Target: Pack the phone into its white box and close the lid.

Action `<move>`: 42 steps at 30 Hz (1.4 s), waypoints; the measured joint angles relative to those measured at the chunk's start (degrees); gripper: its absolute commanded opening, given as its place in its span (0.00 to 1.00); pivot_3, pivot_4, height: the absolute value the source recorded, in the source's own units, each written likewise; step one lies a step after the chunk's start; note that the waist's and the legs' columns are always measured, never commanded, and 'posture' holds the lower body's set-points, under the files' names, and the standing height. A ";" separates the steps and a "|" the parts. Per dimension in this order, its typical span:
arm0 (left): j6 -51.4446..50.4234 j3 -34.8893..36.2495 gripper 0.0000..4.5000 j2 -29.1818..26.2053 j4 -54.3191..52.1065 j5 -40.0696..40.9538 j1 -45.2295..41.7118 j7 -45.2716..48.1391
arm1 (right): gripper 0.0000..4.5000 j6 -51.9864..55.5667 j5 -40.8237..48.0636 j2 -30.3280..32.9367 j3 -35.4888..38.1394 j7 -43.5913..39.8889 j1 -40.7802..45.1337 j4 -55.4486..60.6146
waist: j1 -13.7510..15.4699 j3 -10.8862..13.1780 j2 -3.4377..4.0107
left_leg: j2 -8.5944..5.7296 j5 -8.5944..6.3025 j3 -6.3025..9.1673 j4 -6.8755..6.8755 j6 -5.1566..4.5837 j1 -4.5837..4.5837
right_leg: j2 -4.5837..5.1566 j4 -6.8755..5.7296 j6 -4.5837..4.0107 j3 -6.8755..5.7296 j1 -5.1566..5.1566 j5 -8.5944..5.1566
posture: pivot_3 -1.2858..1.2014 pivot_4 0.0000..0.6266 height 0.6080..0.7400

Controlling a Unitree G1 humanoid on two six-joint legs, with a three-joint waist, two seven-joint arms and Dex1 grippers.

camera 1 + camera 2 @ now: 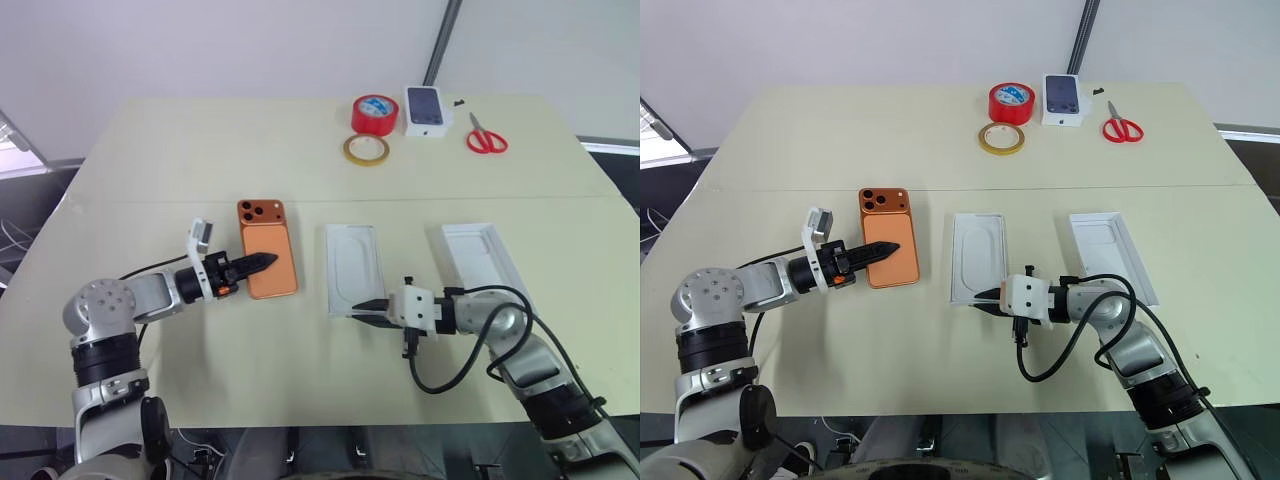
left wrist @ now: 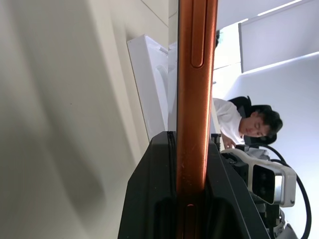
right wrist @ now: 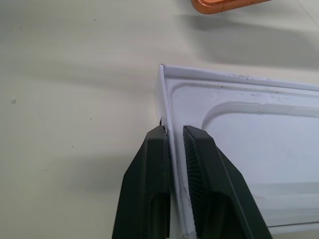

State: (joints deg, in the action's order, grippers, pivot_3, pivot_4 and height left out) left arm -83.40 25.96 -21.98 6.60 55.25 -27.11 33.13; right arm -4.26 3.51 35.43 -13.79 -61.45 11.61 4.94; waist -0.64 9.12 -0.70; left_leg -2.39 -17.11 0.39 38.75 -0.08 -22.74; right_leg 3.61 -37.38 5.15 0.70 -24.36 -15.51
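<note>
My left gripper is shut on the near left edge of the orange phone. The phone is held just above the table, back up, with its dark lenses at the far corner. In the left wrist view the phone's edge runs up between the black fingers. The white box lies in the middle of the table, open side up, with a rounded recess inside. My right gripper is shut on the box's thin wall at the near side. To the right of the box lies the lid, also open side up.
At the far side of the table are a red tape roll, a yellow tape ring, a small white box printed with a dark phone and red scissors. A person sits to the right of the table.
</note>
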 measured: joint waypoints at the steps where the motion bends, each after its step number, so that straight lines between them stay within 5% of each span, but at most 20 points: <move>1: 0.00 -0.02 0.00 0.00 0.00 0.00 0.00 -0.01 | 0.00 -0.18 -0.02 0.04 -0.23 -0.11 0.00 0.00 | -0.02 0.00 0.00 | 0.00 0.00 0.00 0.00 0.00 0.00 | 0.00 0.00 0.00 0.00 0.00 0.00 | 0.52 0.24 1.00; 17: -3.14 0.83 0.00 4.16 0.12 4.41 -4.14 -3.91 | 0.00 3.06 -2.77 -5.77 -6.63 1.90 3.59 0.83 | -0.23 0.00 0.00 | 0.02 0.03 0.00 0.04 0.04 0.03 | -0.05 -0.09 0.00 0.00 0.00 0.00 | 0.52 0.24 1.00; 20: -3.26 0.75 0.00 4.69 0.17 4.60 -4.20 -4.60 | 0.21 5.65 -2.54 -7.68 -7.97 2.45 4.78 0.42 | -0.06 0.00 -0.01 | 0.02 0.03 0.00 0.09 0.04 0.01 | -0.05 -0.09 0.00 0.00 0.00 0.00 | 0.52 0.24 1.00; 27: -4.47 -0.33 0.00 3.69 -0.07 5.07 -3.44 -4.04 | 0.99 10.21 0.83 -4.53 -6.14 1.09 4.61 6.32 | 0.02 0.00 0.00 | 0.01 0.02 0.00 0.11 0.03 -0.01 | -0.05 -0.09 0.00 -0.01 0.00 0.00 | 0.52 0.24 1.00; 32: -4.24 -1.68 0.00 3.46 -0.03 4.87 -2.21 -3.78 | 0.99 18.83 11.47 -0.03 2.50 -0.30 3.54 15.43 | 0.08 0.00 -0.02 | 0.02 0.02 0.02 0.11 0.03 -0.01 | -0.05 -0.08 0.00 -0.01 0.03 0.00 | 0.52 0.24 1.00; 39: -3.49 -5.18 0.00 5.07 0.35 4.11 -1.68 -3.37 | 0.99 16.61 11.16 1.91 9.34 2.71 3.43 6.23 | 0.01 0.00 -0.02 | 0.02 0.02 0.01 0.09 0.01 -0.01 | -0.04 -0.06 0.00 0.00 0.01 0.00 | 0.52 0.24 1.00; 42: -3.16 -6.76 0.27 6.05 1.18 3.53 -1.83 -3.51 | 1.00 15.41 10.49 1.47 9.28 3.55 3.46 5.91 | -0.04 0.00 -0.02 | 0.02 0.02 0.00 0.09 0.02 -0.01 | -0.05 -0.07 0.00 0.00 0.01 0.00 | 0.52 0.24 1.00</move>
State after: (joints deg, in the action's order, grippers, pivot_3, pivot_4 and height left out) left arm -86.56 19.20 -15.93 7.78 58.78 -28.94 29.61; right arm 11.15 14.00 36.90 -4.51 -57.90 15.07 10.85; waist -0.67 9.12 -0.72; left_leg -2.37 -17.08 0.39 38.84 -0.06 -22.75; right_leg 3.56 -37.46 5.15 0.70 -24.35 -15.51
